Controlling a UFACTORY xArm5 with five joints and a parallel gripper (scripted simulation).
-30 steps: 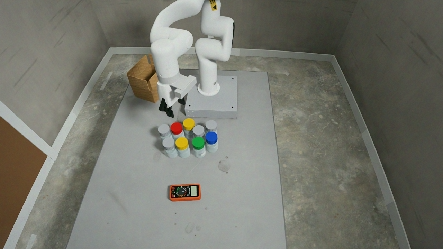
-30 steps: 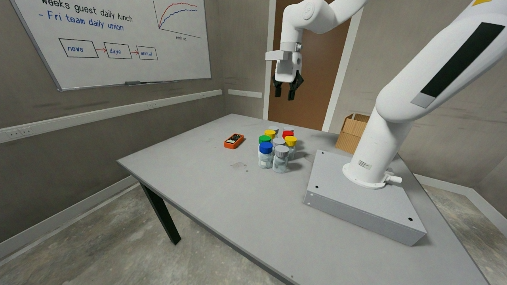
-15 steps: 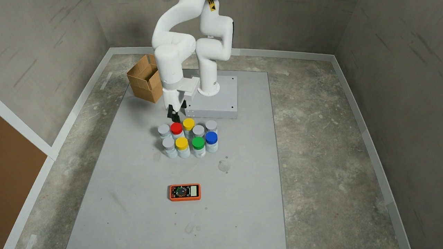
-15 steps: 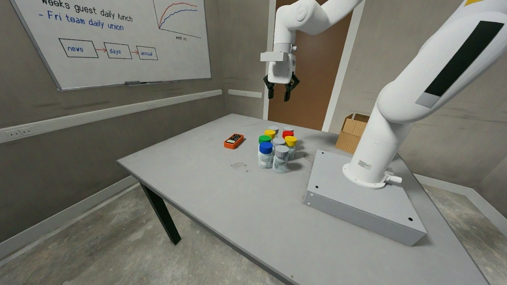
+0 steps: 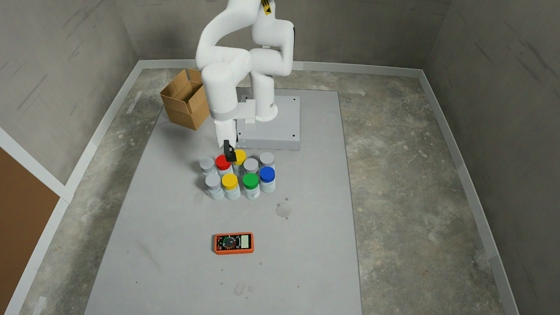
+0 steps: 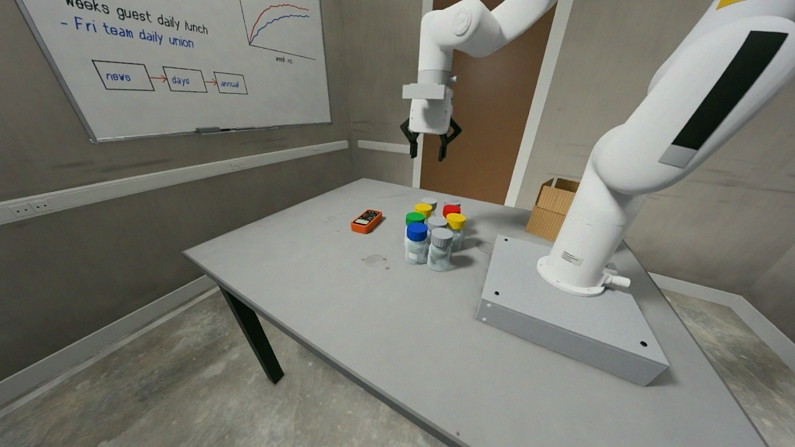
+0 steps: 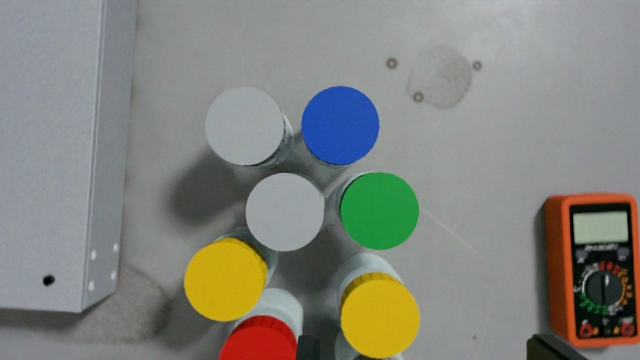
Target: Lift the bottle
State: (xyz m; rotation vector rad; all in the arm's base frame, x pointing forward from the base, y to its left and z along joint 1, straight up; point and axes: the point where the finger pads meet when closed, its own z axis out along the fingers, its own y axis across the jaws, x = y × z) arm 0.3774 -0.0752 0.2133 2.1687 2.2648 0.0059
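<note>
The green-capped bottle [image 5: 250,185] stands upright on the grey table [image 5: 164,235] in the cluster's front row, between a yellow-capped bottle [image 5: 230,186] and a blue-capped bottle [image 5: 267,179], with a grey-capped bottle [image 5: 250,165] just behind it. My gripper [image 6: 430,149] hangs high above the cluster, jaws apart and holding nothing. An orange multimeter [image 5: 233,243] lies well apart on the table.

- Green-cap bottle [image 7: 379,210]: open table [image 7: 500,150] on its outer side, toward the multimeter [image 7: 592,270].
- Flanks blocked: blue-cap bottle [image 7: 340,125] and yellow-cap bottle [image 7: 380,317] close beside it.
- Inner side blocked: grey-cap bottle [image 7: 284,211], nearly touching.
- Gripper [image 6: 430,145]: open, high above the cluster.
</note>
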